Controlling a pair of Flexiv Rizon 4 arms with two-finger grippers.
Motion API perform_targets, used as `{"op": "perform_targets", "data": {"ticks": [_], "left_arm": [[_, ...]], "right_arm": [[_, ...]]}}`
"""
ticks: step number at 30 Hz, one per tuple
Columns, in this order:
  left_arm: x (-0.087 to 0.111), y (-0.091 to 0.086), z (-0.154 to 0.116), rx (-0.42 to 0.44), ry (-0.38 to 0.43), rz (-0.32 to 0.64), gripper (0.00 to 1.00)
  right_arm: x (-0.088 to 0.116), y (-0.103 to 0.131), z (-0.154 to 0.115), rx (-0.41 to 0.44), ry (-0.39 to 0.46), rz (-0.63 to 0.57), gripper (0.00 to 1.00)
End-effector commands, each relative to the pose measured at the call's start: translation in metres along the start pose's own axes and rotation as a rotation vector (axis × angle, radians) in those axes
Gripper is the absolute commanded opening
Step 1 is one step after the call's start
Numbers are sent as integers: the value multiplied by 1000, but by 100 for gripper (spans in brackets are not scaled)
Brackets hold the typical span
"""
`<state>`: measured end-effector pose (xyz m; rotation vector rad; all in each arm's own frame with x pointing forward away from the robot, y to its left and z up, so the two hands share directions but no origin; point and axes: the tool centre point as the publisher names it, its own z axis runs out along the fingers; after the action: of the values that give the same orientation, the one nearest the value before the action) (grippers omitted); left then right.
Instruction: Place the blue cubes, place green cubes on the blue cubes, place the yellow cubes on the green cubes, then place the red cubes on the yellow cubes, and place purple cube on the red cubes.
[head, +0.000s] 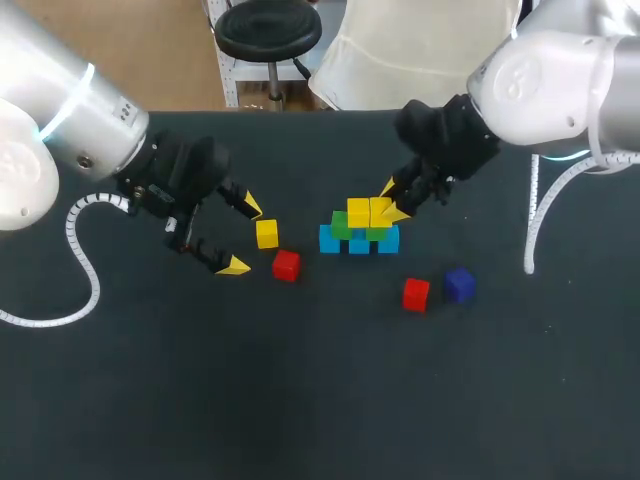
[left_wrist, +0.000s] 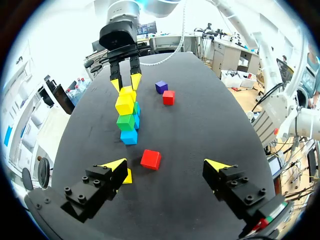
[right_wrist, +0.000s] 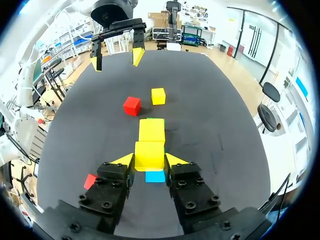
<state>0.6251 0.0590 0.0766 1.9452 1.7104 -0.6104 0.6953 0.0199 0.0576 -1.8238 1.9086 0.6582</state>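
The black bench (head: 300, 400) carries everything. Near its middle stands the stack (head: 360, 230): a row of light blue cubes (head: 358, 243) at the base, green cubes (head: 341, 226) on top of them, and a seated yellow cube (head: 357, 212) on the green.

My right fingers (right_wrist: 175, 161) are clamped on a second yellow cube (right_wrist: 149, 155), one tip on each side face. It sits directly beside the seated one at the same level, and a blue edge shows just beneath my tips.

I judge this to be the set-down of that cube. It should be square and flush with its neighbour and bearing on the green before I let go. Then I should part the tips only slightly and lift straight up, so neither tip drags a yellow cube or nudges the stack.

My left fingers (left_wrist: 112, 169) are spread wide and hold nothing. The loose yellow cube (left_wrist: 128, 176) lies well below one tip, not centred in the gap. I should centre on it before closing.

A small red cube (left_wrist: 150, 159) lies just ahead of the gap and could get caught.

The other red cube (head: 416, 293) and the purple cube (head: 459, 285) sit near each other, beyond the stack from my left fingers.
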Motion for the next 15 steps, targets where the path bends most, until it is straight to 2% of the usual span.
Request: {"op": "perform_targets", "data": {"ticks": [1, 10, 13, 15], "left_arm": [[1, 1, 0, 1, -2, 3, 100], [1, 1, 0, 1, -2, 3, 100], [1, 1, 0, 1, -2, 3, 100], [1, 1, 0, 1, -2, 3, 100]], "right_arm": [[0, -2, 1, -5, -2, 0, 0], [0, -2, 2, -6, -3, 1, 0], [1, -2, 2, -7, -2, 1, 5], [1, -2, 2, -8, -2, 1, 15]]}}
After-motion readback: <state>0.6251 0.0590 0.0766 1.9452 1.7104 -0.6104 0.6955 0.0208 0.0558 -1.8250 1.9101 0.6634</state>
